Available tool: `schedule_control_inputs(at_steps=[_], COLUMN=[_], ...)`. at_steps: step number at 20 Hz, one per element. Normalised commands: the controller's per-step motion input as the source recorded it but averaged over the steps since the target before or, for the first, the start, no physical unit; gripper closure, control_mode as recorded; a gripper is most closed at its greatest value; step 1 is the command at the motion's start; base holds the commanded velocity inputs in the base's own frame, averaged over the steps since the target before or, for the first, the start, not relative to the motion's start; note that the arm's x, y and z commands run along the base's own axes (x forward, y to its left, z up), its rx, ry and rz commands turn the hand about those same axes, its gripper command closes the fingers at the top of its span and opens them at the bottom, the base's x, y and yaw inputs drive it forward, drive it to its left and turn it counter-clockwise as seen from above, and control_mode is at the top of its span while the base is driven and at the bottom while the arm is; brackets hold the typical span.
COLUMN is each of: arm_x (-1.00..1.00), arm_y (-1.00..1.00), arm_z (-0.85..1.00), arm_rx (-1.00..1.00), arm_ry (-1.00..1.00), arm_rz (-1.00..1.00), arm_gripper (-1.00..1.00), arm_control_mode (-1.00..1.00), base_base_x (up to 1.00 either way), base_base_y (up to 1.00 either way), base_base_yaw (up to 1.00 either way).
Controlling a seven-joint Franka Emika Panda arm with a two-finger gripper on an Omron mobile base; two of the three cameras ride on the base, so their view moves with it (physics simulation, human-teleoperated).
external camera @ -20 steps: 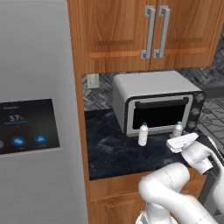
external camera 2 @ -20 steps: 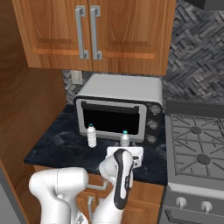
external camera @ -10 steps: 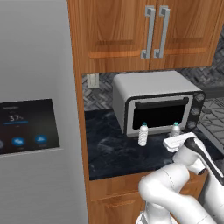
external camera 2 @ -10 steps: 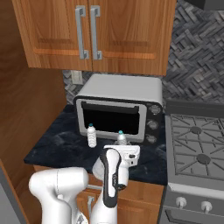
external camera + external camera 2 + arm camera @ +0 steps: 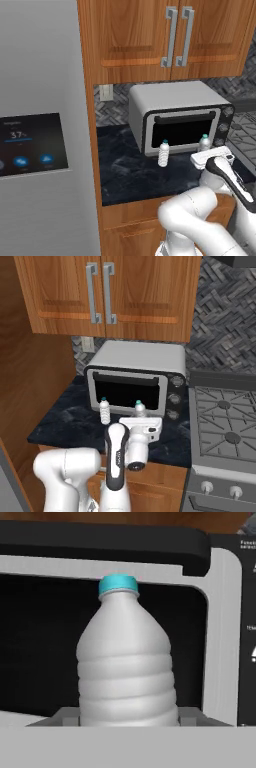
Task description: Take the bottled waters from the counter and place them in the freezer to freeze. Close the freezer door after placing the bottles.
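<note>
The hand [image 5: 204, 156] is closed around the nearer bottle [image 5: 204, 143], right in front of the toaster oven [image 5: 180, 120] on the counter [image 5: 125, 172]. From the right side, the other bottle [image 5: 104, 411] stands just left of it. Up close, the hand grips low on the ribbed body: light, probably squashy plastic, so hold on the ribs.

Ribbed translucent plastic bottle [image 5: 126, 662], glossy marbled stone counter [image 5: 131, 172], brushed-metal toaster oven [image 5: 137, 378], warm varnished wood cabinets [image 5: 165, 37].
</note>
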Motion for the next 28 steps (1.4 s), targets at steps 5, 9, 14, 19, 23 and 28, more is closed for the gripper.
schedule_control_inputs(at_steps=[5, 9, 14, 19, 23, 28], arm_x=[-0.62, -0.47, -0.36, -0.67, -0.73, -0.34], arm_y=[0.00, 0.12, 0.05, 0.27, 0.37, 0.63], arm_z=[1.00, 0.99, 0.85, 0.42, 0.00, 0.23], arm_rx=[0.07, 0.17, 0.43, 0.13, -0.12, -0.02], arm_ry=[0.17, 0.23, 0.21, -0.04, -0.36, -0.49], arm_rz=[0.25, 0.31, 0.27, 0.51, 0.56, 0.39], arm_gripper=[1.00, 1.00, 1.00, 1.00, 1.00, 1.00], arm_control_mode=[-1.00, -1.00, -1.00, -1.00, -1.00, -1.00], base_base_x=[0.00, 0.00, 0.00, 0.00, 0.00, 0.00], base_base_y=[0.00, 0.00, 0.00, 0.00, 0.00, 0.00], base_base_yaw=[0.00, 0.00, 0.00, 0.00, 0.00, 0.00])
